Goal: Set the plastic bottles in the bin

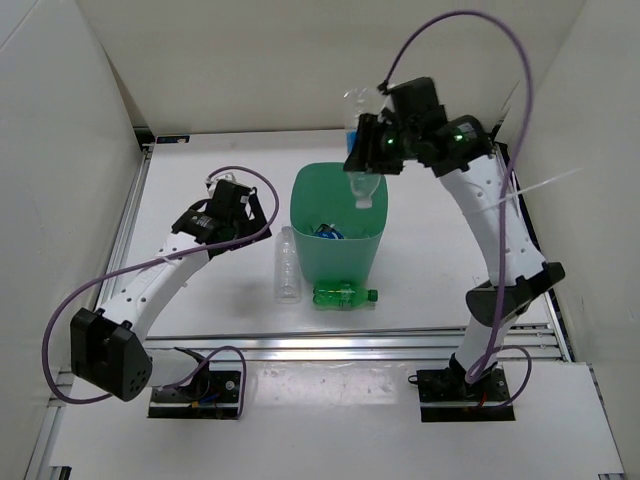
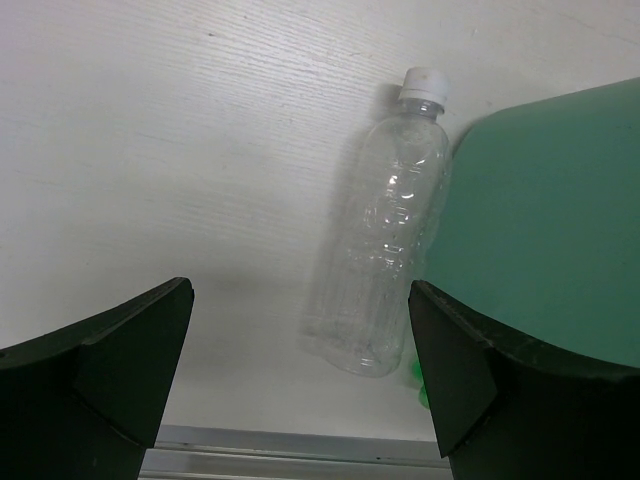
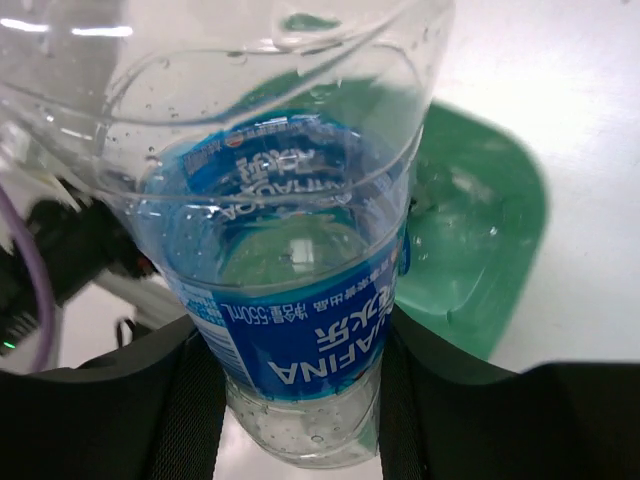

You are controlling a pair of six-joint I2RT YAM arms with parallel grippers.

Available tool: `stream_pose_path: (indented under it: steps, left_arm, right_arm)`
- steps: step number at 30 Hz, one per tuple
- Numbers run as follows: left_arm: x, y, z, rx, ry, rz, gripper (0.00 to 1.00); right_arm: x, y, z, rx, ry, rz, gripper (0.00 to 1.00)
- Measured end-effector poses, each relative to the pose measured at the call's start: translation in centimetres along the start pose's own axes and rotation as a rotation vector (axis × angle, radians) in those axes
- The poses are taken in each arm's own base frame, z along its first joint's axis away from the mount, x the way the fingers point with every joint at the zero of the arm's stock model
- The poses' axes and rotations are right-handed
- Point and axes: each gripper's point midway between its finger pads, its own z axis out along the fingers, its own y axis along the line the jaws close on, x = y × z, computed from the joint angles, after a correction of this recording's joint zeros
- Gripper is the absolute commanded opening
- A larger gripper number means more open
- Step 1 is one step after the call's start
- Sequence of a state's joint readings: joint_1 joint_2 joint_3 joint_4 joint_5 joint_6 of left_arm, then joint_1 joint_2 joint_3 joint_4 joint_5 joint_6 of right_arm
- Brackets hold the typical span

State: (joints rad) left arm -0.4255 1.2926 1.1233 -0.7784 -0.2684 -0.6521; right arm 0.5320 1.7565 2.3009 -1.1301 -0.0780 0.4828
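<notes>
Plastic bottle (image 1: 365,188) (clear, blue label) hung roughly upside down over the far right rim of the green bin (image 1: 335,262), pinched by the right gripper (image 1: 372,145). Left gripper (image 1: 235,195) stood spread wide near a clear bottle (image 1: 287,262) lying left of the bin, cap pointing far.

We see two arms of one build: slim white links joined by chunky black housings. On the left arm (image 1: 160,275) a purple cable (image 1: 48,345) loops out beside the shoulder block. The right arm (image 1: 495,220) carries a longer purple cable (image 1: 470,14) and a small green light (image 1: 457,128). Each stands on a black base plate (image 1: 195,393). The left gripper (image 2: 300,385) has broad matte-black wedge fingers (image 2: 110,385).
</notes>
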Motion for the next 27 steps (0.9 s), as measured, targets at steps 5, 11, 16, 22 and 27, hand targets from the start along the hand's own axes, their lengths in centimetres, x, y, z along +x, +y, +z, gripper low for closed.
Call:
stream_pose_path:
  steps: [5, 11, 16, 22, 27]
  left_arm:
    - [1.0, -0.3, 1.3, 0.016, 0.021, 0.004, 1.0]
    - [3.4, -0.4, 3.5, 0.034, 0.084, 0.016, 1.0]
    - [5.2, -1.3, 5.4, 0.068, 0.144, 0.046, 1.0]
    - [6.6, -3.4, 7.5, 0.147, 0.196, 0.081, 1.0]
    - [7.0, -4.9, 8.3, 0.21, 0.215, 0.09, 1.0]
  right_arm:
    - [6.7, 0.1, 3.7, 0.04, 0.211, -0.073, 1.0]
    - [7.7, -1.3, 3.7, 0.106, 0.235, -0.095, 1.0]
    - [5.5, -1.5, 0.6, 0.105, 0.137, -0.095, 1.0]
    - [4.3, -0.7, -2.5, 0.066, 0.065, -0.118, 1.0]
    - [4.6, -1.1, -3.0, 0.07, 0.073, -0.118, 1.0]
